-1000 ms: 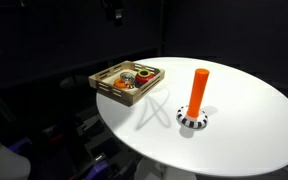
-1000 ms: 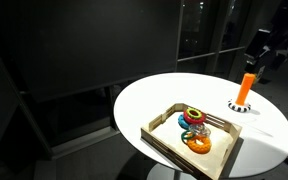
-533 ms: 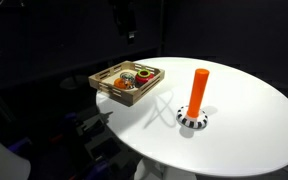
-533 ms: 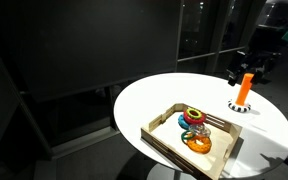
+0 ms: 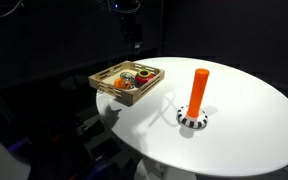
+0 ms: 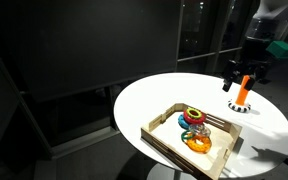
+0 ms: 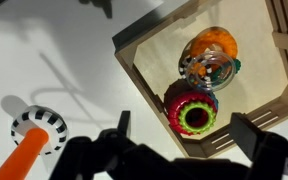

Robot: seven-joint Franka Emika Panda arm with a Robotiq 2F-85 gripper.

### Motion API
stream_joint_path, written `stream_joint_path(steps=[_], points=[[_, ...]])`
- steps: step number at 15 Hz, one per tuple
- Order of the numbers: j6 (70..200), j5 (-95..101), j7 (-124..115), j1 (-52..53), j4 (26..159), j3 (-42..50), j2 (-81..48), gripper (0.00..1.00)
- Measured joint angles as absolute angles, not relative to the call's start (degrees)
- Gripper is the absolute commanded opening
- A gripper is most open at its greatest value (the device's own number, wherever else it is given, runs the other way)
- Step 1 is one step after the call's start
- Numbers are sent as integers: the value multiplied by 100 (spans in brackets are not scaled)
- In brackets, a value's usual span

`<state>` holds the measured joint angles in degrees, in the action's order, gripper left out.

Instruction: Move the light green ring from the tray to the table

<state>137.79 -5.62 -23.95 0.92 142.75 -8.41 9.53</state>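
Observation:
The light green ring [image 7: 196, 117] lies on top of a red ring [image 7: 174, 103] in a near corner of the light-wood tray [image 7: 144, 75]. An orange ring [image 7: 212, 45] with a shiny piece on it lies beside them in the tray. My gripper [image 7: 184, 123] is open and empty, hanging above the tray with the green ring well below its dark fingers [image 7: 122, 124]. In both exterior views the gripper [image 5: 134, 35] [image 6: 242, 75] is well above the white table [image 5: 244, 125] and the tray [image 5: 104, 84] [image 6: 164, 140].
An orange peg [image 5: 198, 88] [image 6: 246, 86] stands on a black-and-white striped round base [image 7: 40, 126] on the table [image 7: 74, 40], beside the tray. The tray sits near the table's edge; the surroundings are dark.
My gripper has come down and moved closer over the tray. The rings, tray and peg have not moved.

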Motion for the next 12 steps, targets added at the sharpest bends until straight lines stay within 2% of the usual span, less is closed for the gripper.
stream_joint_path(steps=[12], points=[[13763,-563,-2654,116,13983,-841,385,100]])
